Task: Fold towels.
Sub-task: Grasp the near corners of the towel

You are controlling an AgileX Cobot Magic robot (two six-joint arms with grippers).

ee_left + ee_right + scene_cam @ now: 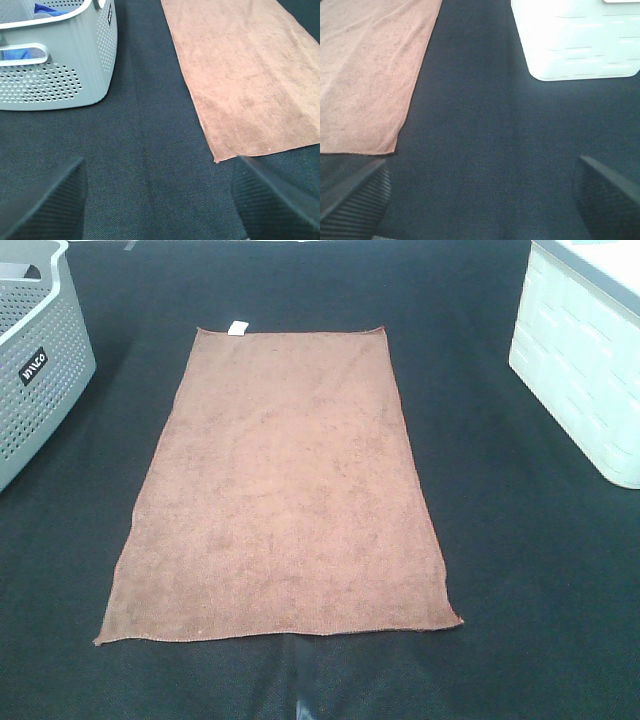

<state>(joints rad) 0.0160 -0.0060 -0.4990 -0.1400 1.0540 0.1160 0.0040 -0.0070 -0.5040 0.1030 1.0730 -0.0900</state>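
Plainly, the rust-brown towel lies spread flat mid-frame on the dark worktop, likely laid out for a first fold. Its long axis runs bottom to top of frame, with the white tag on the top short edge. The left tool and right tool, both apart and empty, hang near its bottom corners. A grey perforated basket sits upper left, a white bin upper right.

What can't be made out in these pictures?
Tag on the towel: too small to read, exterior high view.
Grey basket: cut by exterior high edge; walls hide most contents.
White bin: inside hidden by its wall, glare in right wrist view.
Left gripper, right gripper: only fingertips show, wrist views.
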